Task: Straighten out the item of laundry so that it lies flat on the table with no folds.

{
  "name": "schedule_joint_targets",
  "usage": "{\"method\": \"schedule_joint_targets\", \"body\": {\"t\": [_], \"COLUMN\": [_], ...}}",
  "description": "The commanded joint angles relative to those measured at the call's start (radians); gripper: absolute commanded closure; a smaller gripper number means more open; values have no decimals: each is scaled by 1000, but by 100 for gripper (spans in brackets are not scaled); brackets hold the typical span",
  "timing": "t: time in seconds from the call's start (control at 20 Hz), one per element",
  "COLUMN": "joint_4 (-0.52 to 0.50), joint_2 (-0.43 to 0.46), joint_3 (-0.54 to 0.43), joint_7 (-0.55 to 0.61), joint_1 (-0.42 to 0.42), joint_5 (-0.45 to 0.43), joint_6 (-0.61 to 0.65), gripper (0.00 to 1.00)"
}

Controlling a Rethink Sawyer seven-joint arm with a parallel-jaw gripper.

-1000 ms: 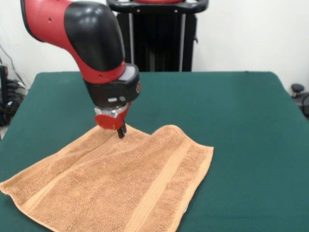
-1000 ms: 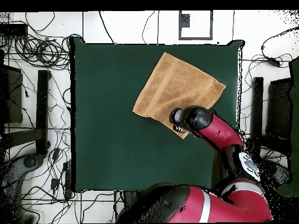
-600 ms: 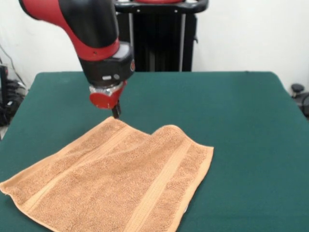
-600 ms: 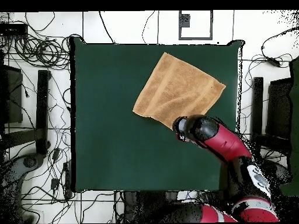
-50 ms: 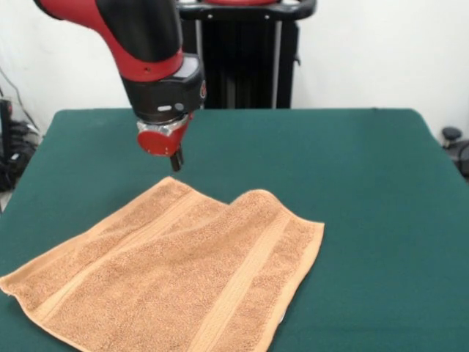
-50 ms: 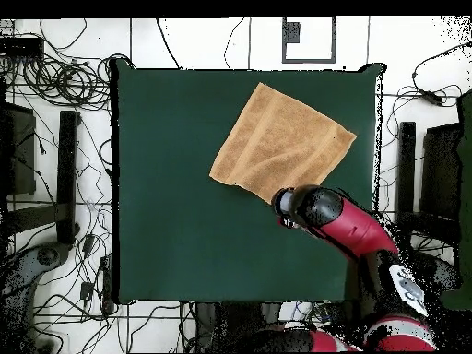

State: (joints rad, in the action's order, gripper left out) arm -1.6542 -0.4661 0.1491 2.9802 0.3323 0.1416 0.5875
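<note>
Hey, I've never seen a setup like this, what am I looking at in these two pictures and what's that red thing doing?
The red and black thing is a robot arm. At its tip sits a small claw for grasping. One picture is taken from across the table, facing the robot; the other looks straight down from above, with the robot at the bottom. On the green table lies an orange-tan towel, spread out almost flat, with a slight ripple along its far edge. The claw hangs just above the table beside the towel's far corner, touching nothing and holding nothing. It is shut.
</note>
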Motion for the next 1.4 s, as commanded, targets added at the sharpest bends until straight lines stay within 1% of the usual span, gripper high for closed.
{"method": "schedule_joint_targets", "body": {"t": [0.05, 0.15, 0.25, 0.4, 0.5, 0.6, 0.8, 1.05, 1.3, 1.4], "joint_4": [101, 117, 115, 104, 107, 106, 103, 98, 108, 111], "joint_2": [44, 21, 0, 2, 8, 13, 21, 55, 107, 129], "joint_3": [114, 124, 131, 137, 162, 178, 179, 145, 104, 105], "joint_7": [201, 183, 170, 172, 189, 182, 171, 146, 155, 175], "joint_1": [-186, -180, -177, -178, -195, -197, -182, -152, -136, -146], "joint_5": [-22, -1, 19, 42, 44, 39, 49, 64, 98, 112], "joint_6": [93, 135, 150, 128, 126, 108, 51, -22, -63, -100], "gripper": [100, 100, 100, 100, 100, 100, 100, 100, 100, 100]}}
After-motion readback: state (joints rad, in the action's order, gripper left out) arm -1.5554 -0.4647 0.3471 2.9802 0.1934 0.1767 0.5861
